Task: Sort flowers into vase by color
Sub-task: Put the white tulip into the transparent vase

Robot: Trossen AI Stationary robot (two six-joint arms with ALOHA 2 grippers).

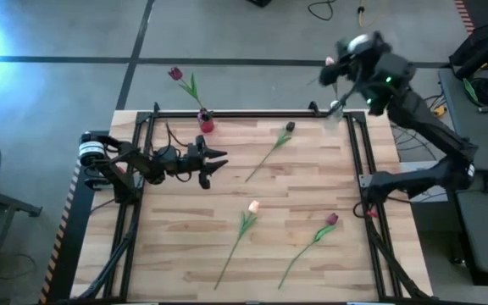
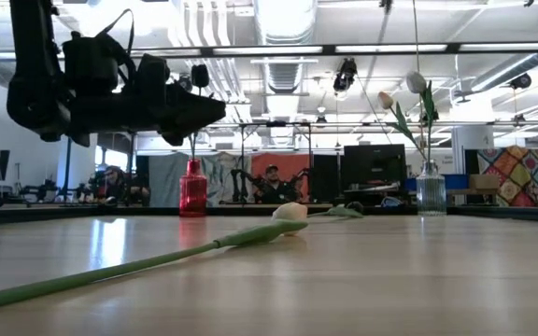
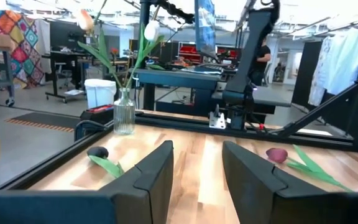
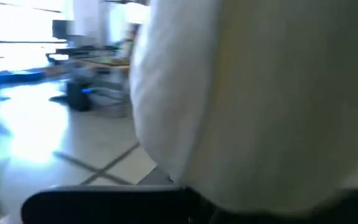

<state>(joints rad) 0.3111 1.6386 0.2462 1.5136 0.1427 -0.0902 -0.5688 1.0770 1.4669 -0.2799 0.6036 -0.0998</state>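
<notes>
Just now the left end effector (image 1: 216,163) hovers open and empty near the red vase (image 1: 206,124) at the worktop's far edge, so next it must fetch the dark tulip (image 1: 289,128) lying mid-worktop nearby.

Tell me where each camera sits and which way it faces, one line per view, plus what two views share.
High view: overhead, looking straight down on the table; both arms show, left gripper open, right gripper at the far right corner.
Low view: table-top height, level across into the room; the left gripper hangs above.
Left wrist view: past its own fingers toward the clear vase.
Right wrist view: a pale blurred shape fills it.
Shared: low and left wrist views both show the clear vase.
</notes>
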